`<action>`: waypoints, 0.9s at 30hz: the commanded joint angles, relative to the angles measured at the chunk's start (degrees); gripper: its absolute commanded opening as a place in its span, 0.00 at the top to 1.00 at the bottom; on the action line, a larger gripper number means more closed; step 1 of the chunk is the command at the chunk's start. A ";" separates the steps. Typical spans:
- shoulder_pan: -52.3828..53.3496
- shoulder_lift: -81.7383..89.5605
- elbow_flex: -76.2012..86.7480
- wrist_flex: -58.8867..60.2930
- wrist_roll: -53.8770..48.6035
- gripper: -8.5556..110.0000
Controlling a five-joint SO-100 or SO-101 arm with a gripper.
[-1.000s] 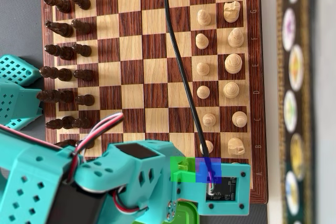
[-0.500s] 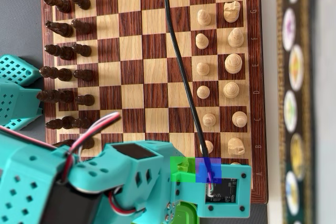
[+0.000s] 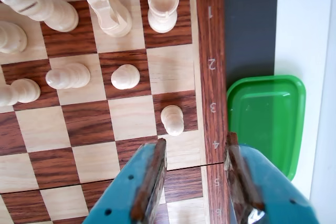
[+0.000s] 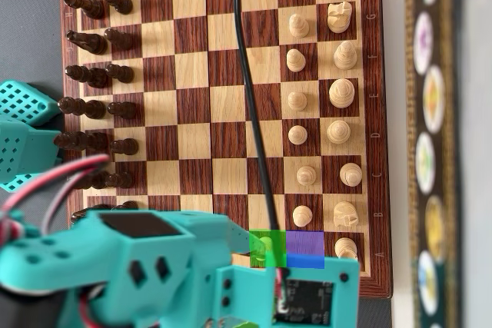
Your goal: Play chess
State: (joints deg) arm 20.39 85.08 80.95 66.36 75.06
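On the desk, overhead view: board (image 4: 223, 124), wooden, dark pieces (image 4: 96, 76) in two columns at left, light pieces (image 4: 319, 101) in two columns at right; black cable (image 4: 250, 90) crossing the middle; teal arm (image 4: 115, 266) covering the lower edge. Wrist view: light pawn (image 3: 172, 119) alone on a dark square near the board's right border, just ahead of the hand (image 3: 194, 153); hand spread wide, empty; green tray (image 3: 268, 116) off the board at right.

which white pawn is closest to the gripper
The advanced pawn on the dark square by the board's right edge in the wrist view, just ahead of the open gripper; the other pawns sit farther up and left.
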 commanded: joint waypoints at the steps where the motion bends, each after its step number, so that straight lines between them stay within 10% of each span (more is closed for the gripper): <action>1: 0.18 7.12 -0.35 0.70 0.53 0.79; 27: -11.16 65.65 53.26 -25.49 6.24 0.79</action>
State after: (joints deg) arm 10.55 144.84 130.96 44.82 80.77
